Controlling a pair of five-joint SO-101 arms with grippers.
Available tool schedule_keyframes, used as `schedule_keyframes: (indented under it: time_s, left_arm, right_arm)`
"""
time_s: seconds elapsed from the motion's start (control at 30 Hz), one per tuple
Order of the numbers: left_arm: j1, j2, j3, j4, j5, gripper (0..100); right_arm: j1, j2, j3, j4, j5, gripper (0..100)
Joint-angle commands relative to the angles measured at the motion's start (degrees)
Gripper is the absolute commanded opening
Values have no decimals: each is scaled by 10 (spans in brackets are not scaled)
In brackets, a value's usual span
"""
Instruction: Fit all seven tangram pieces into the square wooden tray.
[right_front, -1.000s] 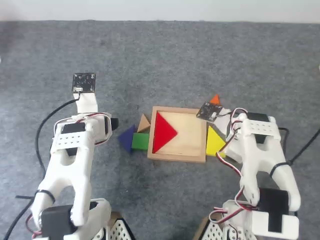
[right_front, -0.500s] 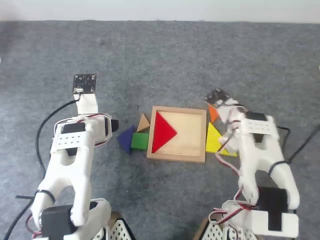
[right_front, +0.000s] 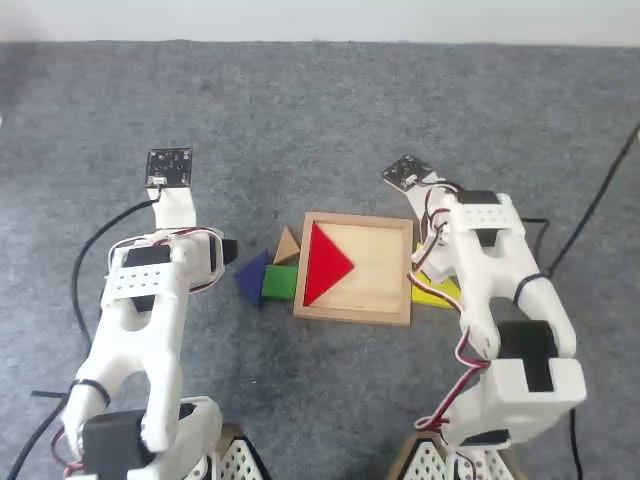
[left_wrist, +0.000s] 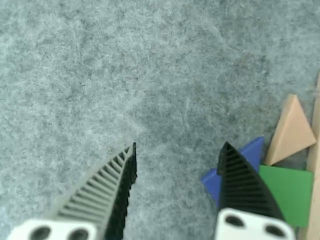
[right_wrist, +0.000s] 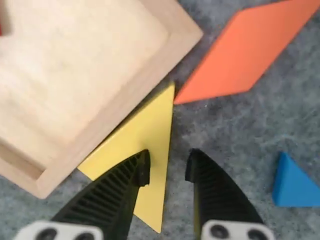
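Yellow triangle (right_front: 441, 292) half under right arm (right_front: 487, 262)

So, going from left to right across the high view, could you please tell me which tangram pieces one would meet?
blue triangle → green piece → red triangle, lying in the wooden tray → yellow triangle, just past the tray's right side

Right arm (right_front: 480, 260) swung left, forward; claw (right_wrist: 168, 162) now above yellow triangle (right_wrist: 147, 130).
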Motion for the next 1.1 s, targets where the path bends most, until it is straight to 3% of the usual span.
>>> schedule_keyframes:
  time_s: [0.0,0.43,0.7,0.9,1.07]
  left_arm:
    - [-3,-4,-14,4,4,256]
    - [-3,-4,-14,4,4,256]
    - [-3,-4,-14,2,4,256]
    - [-1,-4,-15,2,4,256]
    - [-2,-4,-13,4,4,256]
  right_arm:
    - [1,14,-11,4,0,127]
    - [124,0,-23,6,60,127]
    - [44,-100,-22,78,-11,127]
    - [-52,-200,58,91,-32,127]
    - [-113,-167,84,80,-32,163]
